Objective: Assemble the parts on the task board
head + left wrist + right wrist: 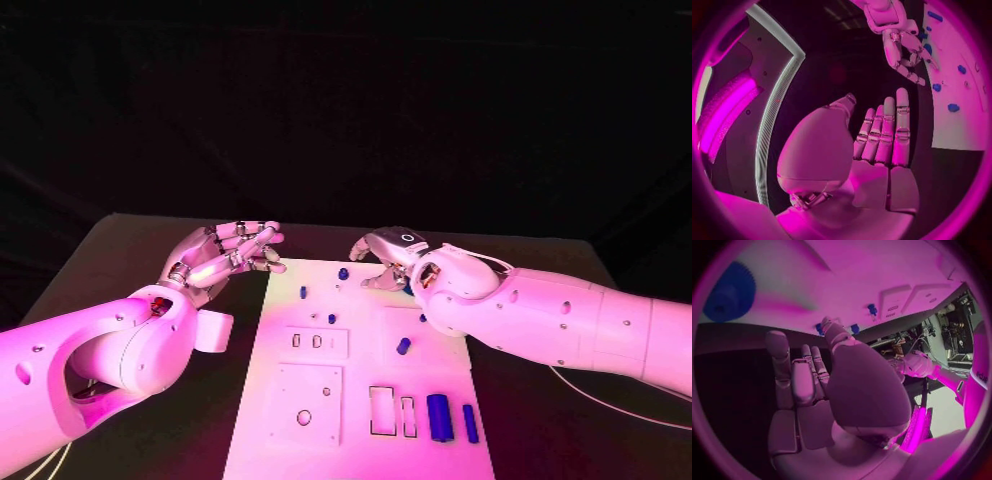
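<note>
The white task board (361,400) lies in the middle of the table. Small blue parts sit on it: one near the far edge (343,272), two small pegs (302,292) (330,318), one mid-board (402,345), and two long ones (438,418) (470,423) at the near right. My left hand (224,255) hovers off the board's far left corner, fingers straight and holding nothing (882,135). My right hand (387,258) hangs over the board's far edge, fingers apart and pointing down (904,52), with nothing in them. A blue gear (729,292) lies on the board close to the right hand (811,380).
The board has recessed plates and slots (315,343) (382,410) in its near half. Black table (130,260) surrounds it on both sides. A white cable (620,400) runs under the right arm.
</note>
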{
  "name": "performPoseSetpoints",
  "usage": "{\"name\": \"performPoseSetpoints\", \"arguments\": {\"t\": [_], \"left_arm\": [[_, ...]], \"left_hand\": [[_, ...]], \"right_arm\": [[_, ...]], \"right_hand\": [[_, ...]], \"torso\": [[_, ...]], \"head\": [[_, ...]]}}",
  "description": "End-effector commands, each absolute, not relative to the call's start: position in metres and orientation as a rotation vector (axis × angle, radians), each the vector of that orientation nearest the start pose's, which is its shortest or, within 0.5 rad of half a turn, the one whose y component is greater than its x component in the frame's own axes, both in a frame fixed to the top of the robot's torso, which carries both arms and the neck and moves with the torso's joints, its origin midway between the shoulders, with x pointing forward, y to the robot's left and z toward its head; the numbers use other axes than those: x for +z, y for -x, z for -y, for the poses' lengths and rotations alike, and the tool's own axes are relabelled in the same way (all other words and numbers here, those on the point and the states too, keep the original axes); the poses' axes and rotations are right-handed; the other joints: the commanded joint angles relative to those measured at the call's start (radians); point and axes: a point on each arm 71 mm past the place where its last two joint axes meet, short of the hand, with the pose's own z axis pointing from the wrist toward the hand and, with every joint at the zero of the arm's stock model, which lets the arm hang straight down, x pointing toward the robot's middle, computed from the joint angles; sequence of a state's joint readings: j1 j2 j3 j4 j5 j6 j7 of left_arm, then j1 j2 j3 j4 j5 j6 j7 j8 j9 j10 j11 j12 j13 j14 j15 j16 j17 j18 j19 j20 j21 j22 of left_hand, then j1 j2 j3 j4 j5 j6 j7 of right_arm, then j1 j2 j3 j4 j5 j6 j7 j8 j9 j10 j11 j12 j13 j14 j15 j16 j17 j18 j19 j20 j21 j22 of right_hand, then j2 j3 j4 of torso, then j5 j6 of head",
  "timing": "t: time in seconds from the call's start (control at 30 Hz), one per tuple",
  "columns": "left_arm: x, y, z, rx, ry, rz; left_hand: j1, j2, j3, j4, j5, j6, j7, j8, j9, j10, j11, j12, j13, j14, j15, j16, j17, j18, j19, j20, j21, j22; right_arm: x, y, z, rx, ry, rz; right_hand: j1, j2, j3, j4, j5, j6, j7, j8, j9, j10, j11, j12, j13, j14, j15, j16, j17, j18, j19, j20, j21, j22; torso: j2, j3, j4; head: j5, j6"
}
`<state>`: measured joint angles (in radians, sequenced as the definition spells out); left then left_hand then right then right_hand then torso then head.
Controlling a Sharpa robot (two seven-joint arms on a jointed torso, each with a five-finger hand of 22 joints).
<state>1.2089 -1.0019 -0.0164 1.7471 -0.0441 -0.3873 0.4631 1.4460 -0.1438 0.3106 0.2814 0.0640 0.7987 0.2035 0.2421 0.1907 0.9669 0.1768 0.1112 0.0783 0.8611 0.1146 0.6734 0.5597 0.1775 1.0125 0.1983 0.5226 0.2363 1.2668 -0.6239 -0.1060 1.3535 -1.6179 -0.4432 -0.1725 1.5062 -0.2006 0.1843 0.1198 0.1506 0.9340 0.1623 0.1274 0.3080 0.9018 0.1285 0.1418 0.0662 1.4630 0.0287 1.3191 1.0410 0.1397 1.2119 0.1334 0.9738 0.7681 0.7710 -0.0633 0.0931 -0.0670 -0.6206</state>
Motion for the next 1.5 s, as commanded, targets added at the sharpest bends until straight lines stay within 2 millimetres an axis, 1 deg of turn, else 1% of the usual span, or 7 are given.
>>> {"name": "performPoseSetpoints", "arguments": {"t": [0.03,0.47,0.53,0.6,0.73,0.9,1.5], "left_arm": [[-0.141,-0.451,-0.224,-1.609,1.013,-1.324],[-0.144,-0.455,-0.228,-1.594,1.020,-1.319],[-0.144,-0.456,-0.228,-1.594,1.014,-1.321],[-0.144,-0.456,-0.227,-1.594,1.005,-1.324],[-0.144,-0.456,-0.225,-1.595,0.989,-1.332],[-0.144,-0.456,-0.223,-1.600,0.977,-1.338],[-0.145,-0.458,-0.218,-1.608,0.971,-1.346]], "left_hand": [[-0.001,-0.010,-0.004,0.003,-0.006,-0.006,0.026,0.002,0.001,-0.010,0.000,-0.003,-0.002,-0.007,0.002,0.004,0.001,0.000,-0.007,0.001,0.005,0.001],[-0.001,-0.010,-0.004,0.003,-0.006,-0.006,0.026,0.002,0.001,-0.010,0.000,-0.003,-0.002,-0.008,0.002,0.005,0.001,0.000,-0.007,0.001,0.006,0.001],[-0.001,-0.010,-0.004,0.003,-0.006,-0.006,0.026,0.002,0.001,-0.010,0.000,-0.003,-0.002,-0.008,0.002,0.005,0.001,0.000,-0.007,0.001,0.006,0.001],[-0.001,-0.010,-0.004,0.003,-0.006,-0.006,0.026,0.002,0.001,-0.010,0.000,-0.003,-0.002,-0.008,0.002,0.005,0.001,0.000,-0.007,0.001,0.006,0.001],[-0.001,-0.010,-0.005,0.003,-0.006,-0.007,0.026,0.001,0.001,-0.011,0.000,-0.004,-0.002,-0.008,0.002,0.006,0.001,0.000,-0.009,0.002,0.007,0.002],[-0.001,-0.010,-0.005,0.003,-0.006,-0.007,0.026,0.001,0.001,-0.011,0.000,-0.004,-0.002,-0.008,0.002,0.006,0.001,0.000,-0.009,0.002,0.008,0.002],[-0.001,-0.010,-0.005,0.003,-0.006,-0.007,0.026,0.001,0.001,-0.011,0.000,-0.004,-0.002,-0.008,0.002,0.006,0.001,0.000,-0.009,0.002,0.008,0.002]], "right_arm": [[-0.164,-0.513,0.151,0.565,0.241,-1.452],[-0.147,-0.502,0.226,0.568,-0.041,-1.564],[-0.149,-0.503,0.236,0.558,-0.082,-1.606],[-0.152,-0.503,0.243,0.549,-0.111,-1.641],[-0.155,-0.505,0.252,0.534,-0.158,-1.688],[-0.160,-0.509,0.253,0.529,-0.191,-1.717],[-0.178,-0.519,0.237,0.512,-0.204,-1.733]], "right_hand": [[0.017,0.001,-0.002,0.027,0.001,0.005,-0.001,-0.007,0.001,0.006,-0.006,0.015,0.003,0.002,0.004,0.000,0.002,0.011,0.013,-0.001,-0.002,0.010],[-0.012,-0.038,0.033,0.129,0.059,-0.004,-0.007,-0.026,0.009,0.376,-0.062,0.213,0.094,0.034,-0.038,0.075,0.120,-0.019,0.097,-0.036,0.124,0.186],[-0.003,-0.040,-0.041,0.155,0.091,-0.015,-0.011,-0.002,0.032,0.350,-0.088,0.578,0.448,0.043,-0.072,0.101,0.159,-0.035,0.115,-0.047,0.153,0.230],[-0.008,-0.023,-0.089,0.169,0.095,-0.046,-0.010,0.033,0.059,0.391,-0.069,1.010,0.943,0.055,-0.046,0.139,0.238,-0.036,0.133,-0.044,0.184,0.282],[-0.027,-0.011,-0.116,0.170,0.129,-0.065,-0.005,0.066,0.078,0.483,-0.059,1.221,1.207,0.083,-0.034,0.204,0.390,-0.054,0.178,-0.038,0.267,0.390],[-0.032,-0.006,-0.123,0.170,0.132,-0.086,0.000,0.083,0.086,0.507,-0.052,1.268,1.272,0.093,-0.028,0.228,0.452,-0.063,0.197,-0.032,0.309,0.445],[-0.028,0.004,-0.119,0.168,0.135,-0.100,0.004,0.097,0.092,0.540,-0.047,1.308,1.328,0.102,-0.022,0.243,0.501,-0.076,0.223,-0.026,0.363,0.512]], "torso": [[-0.006,0.0035,-0.0082],[-0.020,0.0190,-0.0294],[-0.020,0.0226,-0.0314],[-0.020,0.0245,-0.0318],[-0.018,0.0282,-0.0320],[-0.012,0.0362,-0.0330],[-0.004,0.0425,-0.0242]], "head": [[0.004,0.004],[-0.004,0.008],[-0.008,0.006],[-0.009,0.004],[-0.009,0.003],[-0.005,0.003],[-0.008,-0.003]]}}
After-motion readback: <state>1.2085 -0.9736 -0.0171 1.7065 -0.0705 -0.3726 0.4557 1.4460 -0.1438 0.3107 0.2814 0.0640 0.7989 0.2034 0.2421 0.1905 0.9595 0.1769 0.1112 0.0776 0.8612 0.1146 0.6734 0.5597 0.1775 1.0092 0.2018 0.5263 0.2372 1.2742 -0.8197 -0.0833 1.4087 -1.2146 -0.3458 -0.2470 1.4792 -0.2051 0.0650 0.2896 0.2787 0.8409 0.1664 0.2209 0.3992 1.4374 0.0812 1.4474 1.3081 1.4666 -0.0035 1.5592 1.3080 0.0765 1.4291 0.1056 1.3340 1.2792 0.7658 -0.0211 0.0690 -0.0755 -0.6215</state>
